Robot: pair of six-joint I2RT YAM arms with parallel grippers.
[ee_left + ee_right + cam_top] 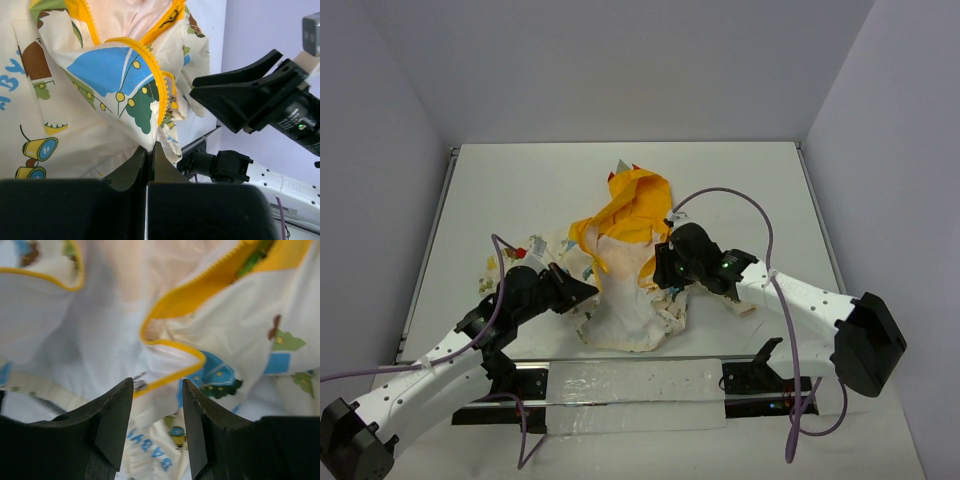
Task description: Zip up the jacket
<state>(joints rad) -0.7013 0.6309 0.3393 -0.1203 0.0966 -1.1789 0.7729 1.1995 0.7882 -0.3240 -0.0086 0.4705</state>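
The jacket point(625, 300), cream with cartoon prints and a yellow-orange lining and hood point(628, 210), lies bunched in the middle of the table. My left gripper point(582, 292) is shut on the jacket's lower hem by the yellow zipper edge point(159, 95); its fingertips point(131, 165) pinch the cloth. My right gripper point(660, 272) is open at the jacket's right side, jaws apart over the yellow zipper edge point(172, 377). A small metal zipper pull point(139, 381) shows just by its left finger point(112, 410). The jacket fills the right wrist view point(240, 340).
The white table point(520, 190) has a metal rail at its left edge point(428, 250). A clear plastic strip point(635, 395) lies along the near edge between the arm bases. The right arm point(260, 100) shows in the left wrist view. Purple cables point(740, 200) loop above the right arm.
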